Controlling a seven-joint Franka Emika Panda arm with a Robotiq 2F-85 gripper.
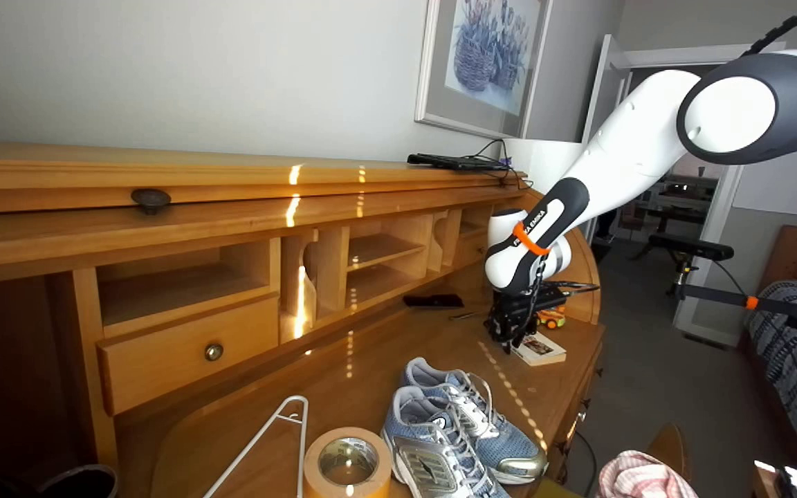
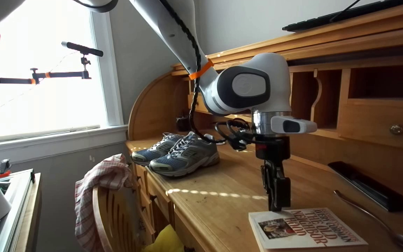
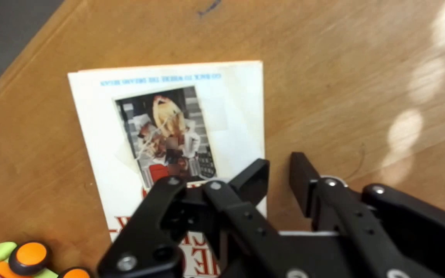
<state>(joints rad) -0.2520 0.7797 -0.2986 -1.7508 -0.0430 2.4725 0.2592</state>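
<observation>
- The black two-finger gripper [image 3: 279, 162] points straight down, its jaws a narrow gap apart, with desk wood showing between the tips.
- In the wrist view one fingertip [image 3: 255, 177] overlaps the long edge of the white paperback book with red lettering [image 3: 168, 133]; the opposite tip is over the wood beside it. Whether either touches the book cannot be told.
- The book lies flat, cover up, on the honey-brown wooden desk [image 2: 222, 189], near its front edge.
- Closest to the book is an orange-and-green toy with black wheels [image 3: 31, 253].
- A curved metal spoon-like utensil [image 2: 369, 214] and a long, slim black object [image 2: 366, 185] lie toward the back.
- Blue-and-silver running shoes [image 2: 178, 157] stand well apart from the gripper; near them are a wide tan tape roll [image 1: 319, 467] and a white hanger [image 1: 302, 436].
</observation>
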